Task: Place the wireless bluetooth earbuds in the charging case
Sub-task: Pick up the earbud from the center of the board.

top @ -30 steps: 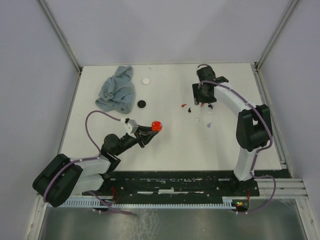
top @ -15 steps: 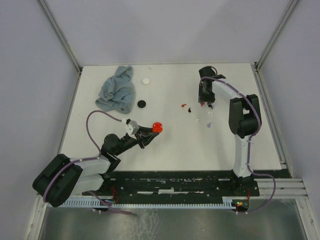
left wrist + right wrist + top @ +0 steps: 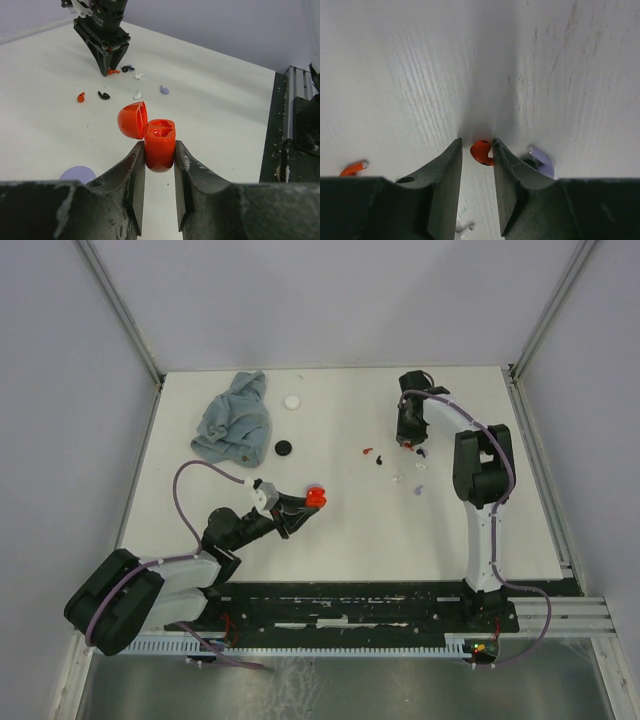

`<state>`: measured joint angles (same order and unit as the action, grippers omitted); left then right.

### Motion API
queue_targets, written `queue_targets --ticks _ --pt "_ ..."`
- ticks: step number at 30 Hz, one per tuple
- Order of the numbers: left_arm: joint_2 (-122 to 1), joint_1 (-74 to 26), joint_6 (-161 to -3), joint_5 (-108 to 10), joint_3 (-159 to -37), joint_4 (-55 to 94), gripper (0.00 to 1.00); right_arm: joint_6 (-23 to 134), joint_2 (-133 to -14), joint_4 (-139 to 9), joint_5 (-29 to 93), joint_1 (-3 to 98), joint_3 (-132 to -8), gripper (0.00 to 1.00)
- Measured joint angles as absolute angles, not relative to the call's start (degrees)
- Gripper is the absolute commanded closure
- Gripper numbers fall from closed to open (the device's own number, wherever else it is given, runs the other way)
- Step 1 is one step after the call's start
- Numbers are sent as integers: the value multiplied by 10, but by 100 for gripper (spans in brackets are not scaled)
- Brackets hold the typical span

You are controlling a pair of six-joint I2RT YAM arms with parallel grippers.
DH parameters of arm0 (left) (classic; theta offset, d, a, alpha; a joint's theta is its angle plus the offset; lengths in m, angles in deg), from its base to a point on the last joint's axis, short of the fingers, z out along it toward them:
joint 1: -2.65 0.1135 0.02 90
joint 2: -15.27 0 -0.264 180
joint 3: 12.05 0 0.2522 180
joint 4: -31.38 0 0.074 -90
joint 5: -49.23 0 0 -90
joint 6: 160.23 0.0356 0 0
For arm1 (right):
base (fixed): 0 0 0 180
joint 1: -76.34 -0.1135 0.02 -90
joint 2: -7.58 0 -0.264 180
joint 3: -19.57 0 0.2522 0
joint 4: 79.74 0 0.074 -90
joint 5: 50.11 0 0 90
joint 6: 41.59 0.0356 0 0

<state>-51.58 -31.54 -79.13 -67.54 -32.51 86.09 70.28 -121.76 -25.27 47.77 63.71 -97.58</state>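
Observation:
My left gripper is shut on the red charging case, whose lid stands open to the left; it also shows in the top view. My right gripper points down at the table, its jaws narrowly open around a red earbud; the right finger touches it. The right gripper also shows in the top view. A lavender earbud lies just right of it, a second red earbud lies left, and a white one lies below. More earbuds, black and lavender, lie scattered between the arms.
A blue-grey cloth lies at the back left, with a white disc and a black disc beside it. A lavender disc lies by my left fingers. Metal frame posts and walls ring the white table.
The right arm has folded in and its wrist has turned, bringing the gripper down over the earbuds. The left gripper still holds the case in nearly the same place.

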Motion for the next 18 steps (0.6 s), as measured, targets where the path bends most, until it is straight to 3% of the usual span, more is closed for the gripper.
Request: queue_targets --ticks 8,13,18 --pt "-512 -315 -791 -680 -326 846 97 702 -1220 -252 476 637 -978 66" --pt "-510 -315 -791 -680 -327 837 97 692 -1220 -250 477 637 -978 79" --pt "-508 -315 -791 -681 -328 835 97 681 -1216 -255 475 637 -973 86"
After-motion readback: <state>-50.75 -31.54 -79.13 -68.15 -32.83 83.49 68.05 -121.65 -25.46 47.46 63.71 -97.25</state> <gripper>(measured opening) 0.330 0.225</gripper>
